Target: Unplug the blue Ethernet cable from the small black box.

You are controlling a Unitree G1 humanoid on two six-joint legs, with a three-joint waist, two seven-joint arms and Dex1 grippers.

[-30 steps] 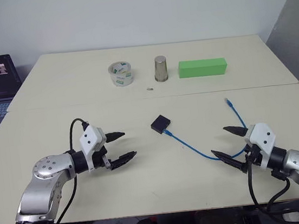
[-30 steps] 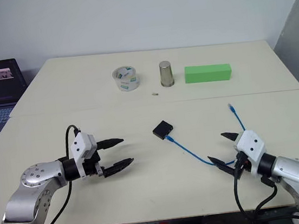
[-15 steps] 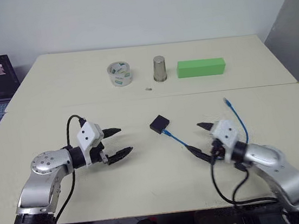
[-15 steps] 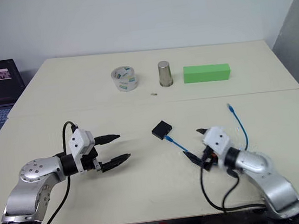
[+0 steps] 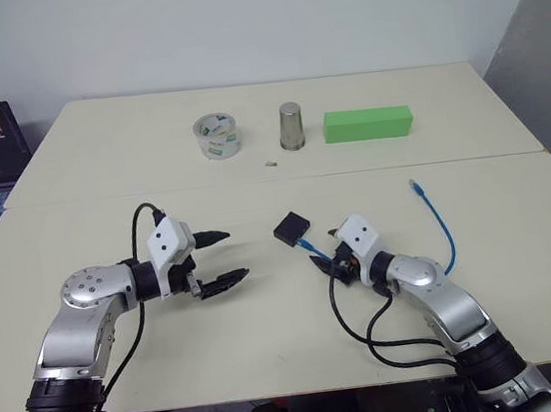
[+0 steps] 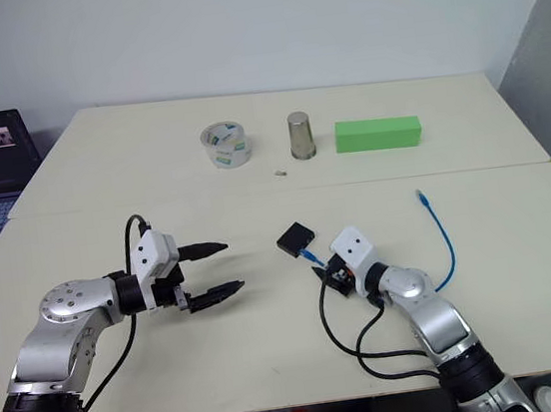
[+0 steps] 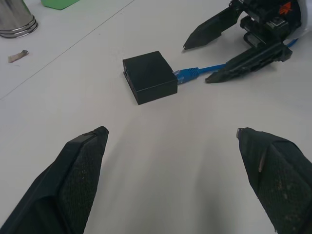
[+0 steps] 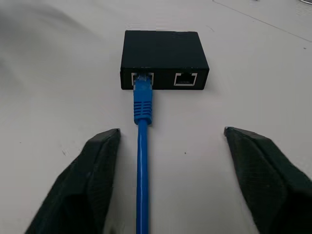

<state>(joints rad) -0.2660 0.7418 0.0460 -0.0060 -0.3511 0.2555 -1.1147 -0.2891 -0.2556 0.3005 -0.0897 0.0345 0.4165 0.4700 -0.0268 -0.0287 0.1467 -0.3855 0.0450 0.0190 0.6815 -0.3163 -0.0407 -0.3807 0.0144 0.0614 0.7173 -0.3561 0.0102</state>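
The small flat matte black box (image 5: 291, 228) lies near the middle of the cream desk (image 5: 127, 385), well clear of every edge. The thin bright blue Ethernet cable (image 8: 142, 161) is still plugged into one of its two ports, the other port bare. From the plug the cord runs under the right tool (image 5: 326, 250), then curves away to a free end (image 5: 415, 186) toward the desk's right edge. The right tool sits just beside the box, fingers (image 8: 253, 170) spread either side of the cable, grasping nothing. The left tool (image 5: 224, 258) hovers released, apart from the box, bare desk between them. A clear tape roll (image 5: 217, 136), metal cup (image 5: 292, 127) and long green block (image 5: 367, 123) line the far side.
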